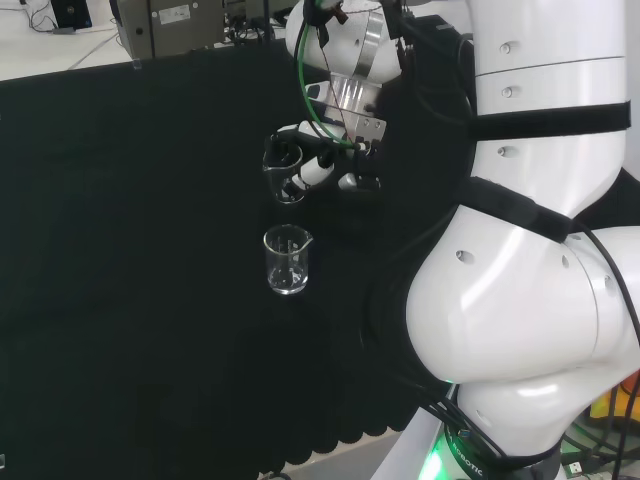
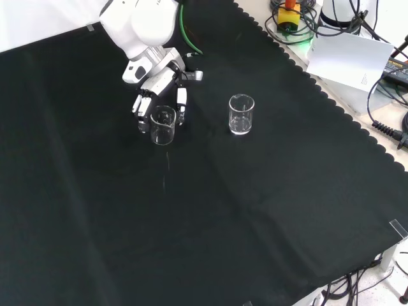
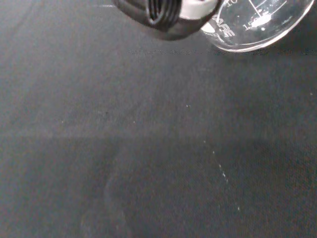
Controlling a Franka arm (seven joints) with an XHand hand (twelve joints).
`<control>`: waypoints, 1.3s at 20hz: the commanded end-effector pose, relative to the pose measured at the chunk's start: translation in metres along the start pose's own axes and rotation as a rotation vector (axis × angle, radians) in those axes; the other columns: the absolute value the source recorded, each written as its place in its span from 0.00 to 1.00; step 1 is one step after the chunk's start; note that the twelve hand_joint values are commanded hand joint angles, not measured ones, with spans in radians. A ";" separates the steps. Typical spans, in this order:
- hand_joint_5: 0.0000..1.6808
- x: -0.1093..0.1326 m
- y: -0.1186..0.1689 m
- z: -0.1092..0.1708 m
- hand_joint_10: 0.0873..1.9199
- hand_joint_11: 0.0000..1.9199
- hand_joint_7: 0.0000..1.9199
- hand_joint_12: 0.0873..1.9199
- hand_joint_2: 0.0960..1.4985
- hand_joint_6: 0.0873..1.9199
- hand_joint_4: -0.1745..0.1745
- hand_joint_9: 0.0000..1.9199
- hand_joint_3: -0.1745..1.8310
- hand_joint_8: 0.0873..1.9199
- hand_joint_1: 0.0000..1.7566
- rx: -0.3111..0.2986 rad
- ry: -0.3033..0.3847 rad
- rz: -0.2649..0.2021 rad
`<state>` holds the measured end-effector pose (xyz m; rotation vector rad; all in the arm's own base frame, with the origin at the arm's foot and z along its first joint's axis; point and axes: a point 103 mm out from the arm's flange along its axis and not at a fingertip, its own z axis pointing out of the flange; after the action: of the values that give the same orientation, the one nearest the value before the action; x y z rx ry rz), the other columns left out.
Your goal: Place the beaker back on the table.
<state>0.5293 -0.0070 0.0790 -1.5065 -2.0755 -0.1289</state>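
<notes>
In the front view, at the upper left of the frame, the hand point(image 2: 153, 86) was seen with its black and white fingers point(image 2: 182, 105) curled round a small clear beaker point(image 2: 162, 125), which was held upright, left of centre in the upper part of the picture. Whether its base had already met the black cloth surface point(image 2: 210, 217) could not be told. The beaker was judged light, rigid, smooth and breakable: straight glass walls, an open rim, a flat round bottom, likely slippery against hard fingers. A hold on the side wall, below the rim, was judged the sound one, and a gentle lowering was called for. To its right, near the upper centre, a second clear beaker point(image 2: 241, 114) was seen standing alone on the cloth, well apart from the hand. The cloth was matte and finely woven, with a scalloped edge at the right. In the wrist view the held beaker's rounded glass base point(image 3: 257, 25) was seen above the cloth, beside a dark ribbed part of the hand
</notes>
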 end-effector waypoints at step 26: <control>0.14 0.087 -0.122 -0.118 0.00 0.01 0.05 0.73 0.58 0.00 0.41 0.26 0.00 0.29 0.53 -0.119 -0.166 0.133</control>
<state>0.4945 -0.0230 0.2107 -1.6935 -2.1253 -0.1231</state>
